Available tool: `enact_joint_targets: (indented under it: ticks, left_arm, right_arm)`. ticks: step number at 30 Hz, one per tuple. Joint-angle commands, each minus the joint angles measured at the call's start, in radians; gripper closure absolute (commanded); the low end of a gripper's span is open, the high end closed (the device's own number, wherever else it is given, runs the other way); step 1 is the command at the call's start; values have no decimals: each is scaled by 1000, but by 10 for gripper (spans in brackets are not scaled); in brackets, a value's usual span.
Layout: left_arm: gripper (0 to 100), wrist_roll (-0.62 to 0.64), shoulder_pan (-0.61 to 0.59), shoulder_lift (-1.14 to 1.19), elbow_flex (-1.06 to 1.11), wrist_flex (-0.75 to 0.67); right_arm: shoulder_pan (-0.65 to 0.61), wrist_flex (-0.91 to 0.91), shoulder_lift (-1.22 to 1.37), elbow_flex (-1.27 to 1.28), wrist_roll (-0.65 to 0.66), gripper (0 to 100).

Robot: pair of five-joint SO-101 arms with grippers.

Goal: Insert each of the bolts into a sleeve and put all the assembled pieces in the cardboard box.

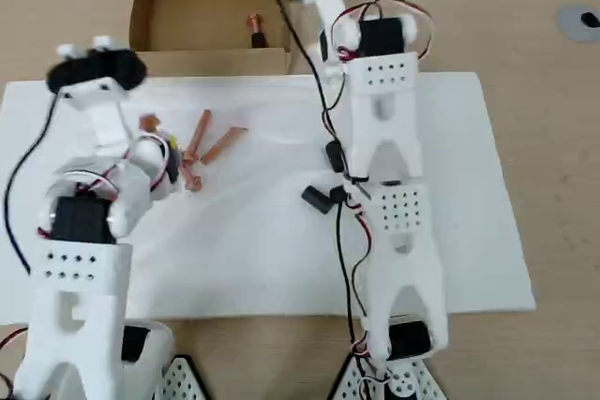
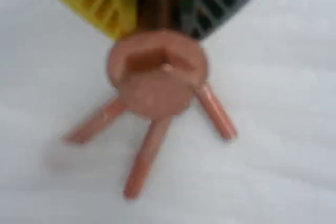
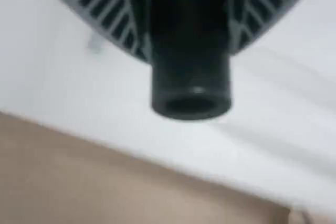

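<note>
My left gripper (image 2: 157, 19), one finger yellow and one dark, is shut on the shank of a copper bolt (image 2: 157, 77), whose round head faces the camera. Below it three loose copper bolts (image 2: 144, 161) fan out on the white mat. In the high view the left gripper (image 1: 167, 152) hangs beside those bolts (image 1: 199, 135). My right gripper (image 3: 190, 48) is shut on a black sleeve (image 3: 191, 82), open end outward, above the mat's edge. The cardboard box (image 1: 148, 7) stands at the back, with one bolt-and-sleeve piece (image 1: 255, 31) inside.
The white mat (image 1: 262, 250) covers the middle of the tan table (image 1: 553, 138). The right arm (image 1: 384, 138) stretches from the front edge towards the box, with black and red cables (image 1: 330, 175) hanging beside it. Open mat lies between the arms.
</note>
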Motion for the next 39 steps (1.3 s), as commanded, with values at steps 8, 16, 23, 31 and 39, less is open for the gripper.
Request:
enact_joint_targets:
  ticks: [8,16,23,31,39]
  left_arm:
    - [991,-21,63,-236,-206,120]
    - [993,-115,55,-418,-123,133]
    - [991,-112,54,-495,-5,32]
    - [993,-107,-17,-503,80,-150]
    - [993,0,-233,-503,160,-281]
  right_arm:
    - [-177,14,-559,50,-160,989]
    - [-269,9,-1040,797,-275,989]
    - [-387,-49,-1349,1460,-293,989]
    - [-555,-506,-1670,2087,-347,989]
    - [-556,-931,-1939,2456,-347,989]
